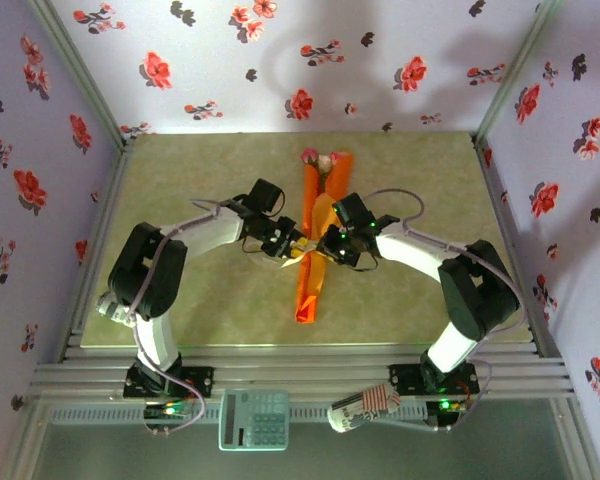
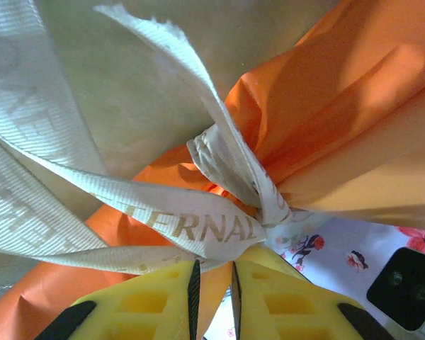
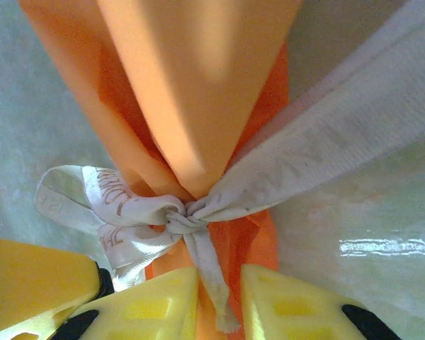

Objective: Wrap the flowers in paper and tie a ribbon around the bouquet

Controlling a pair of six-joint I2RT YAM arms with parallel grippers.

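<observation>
limp cream woven ribbon (image 3: 326, 142): pinch beside the knot (image 3: 180, 221). my right gripper (image 3: 219, 283) is part open around its tail; left gripper (image 2: 214, 273), cannot tell.

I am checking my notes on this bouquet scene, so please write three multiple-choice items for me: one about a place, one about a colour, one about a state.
1. In the top view, where are the rose heads of the bouquet?
A. at its far end
B. at its near end
C. loose on the table beside it

2. What colour is the paper?
A. blue
B. orange
C. black

3. How is the ribbon?
A. rolled up on a spool
B. lying flat, apart from the paper
C. knotted around the paper

Answers:
1 A, the rose heads sit at the end of the cone farthest from the camera.
2 B, both wrist views show bright orange sheet.
3 C, the right wrist view shows a tight knot pinching the paper.
</observation>
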